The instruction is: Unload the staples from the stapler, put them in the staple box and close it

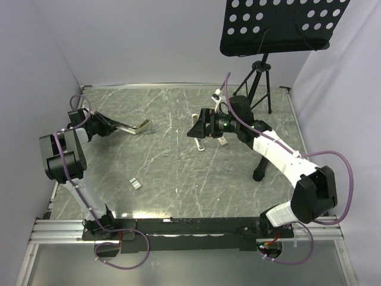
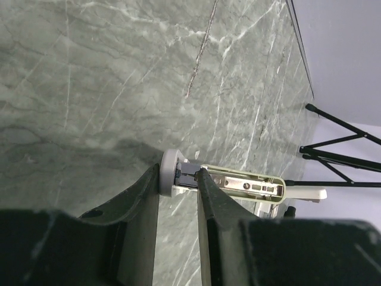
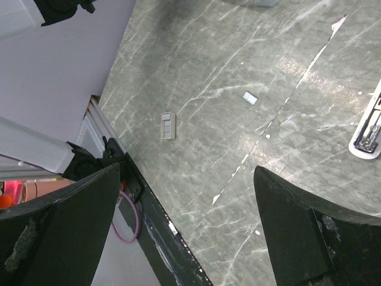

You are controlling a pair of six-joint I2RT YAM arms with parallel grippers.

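My left gripper (image 2: 178, 176) is shut on the rounded end of the white stapler (image 2: 238, 182). The stapler's silvery inner channel faces the camera and a white hinged arm (image 2: 306, 193) sticks out beyond it. From above, the stapler (image 1: 132, 127) juts to the right from my left gripper (image 1: 113, 127), above the table's left side. I cannot tell whether staples are in the channel. Over the middle of the table, my right gripper (image 1: 199, 126) hangs open and holds nothing. Its jaws (image 3: 187, 173) stand wide above bare marble.
A white bar-shaped piece (image 1: 200, 145) with a dark slot (image 3: 366, 134) lies under the right gripper. A small grey ridged block (image 1: 136, 183) (image 3: 168, 125) lies nearer the front, with a smaller grey bit (image 3: 250, 98) close by. A music stand's tripod (image 1: 257, 83) stands at the back right.
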